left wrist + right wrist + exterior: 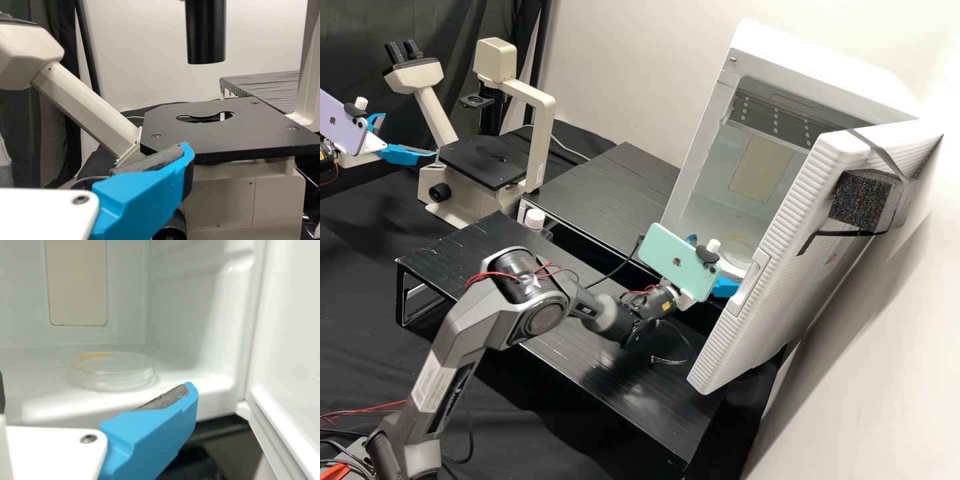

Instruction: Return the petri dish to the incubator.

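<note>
Well left of the incubator [847, 77], the left pincer [409, 135] is held open beside the microscope [547, 120], its fingers well apart, nothing gripped. At the incubator's mouth, the right pincer [724, 287] is held wide open and empty. Between its visible finger and the petri dish [112, 372], laid flat inside near the incubator's front edge, a gap is seen. Left of the incubator, a slatted black surface [607, 193] is stretched; behind it, a pale wall [620, 67] is seen.
</note>
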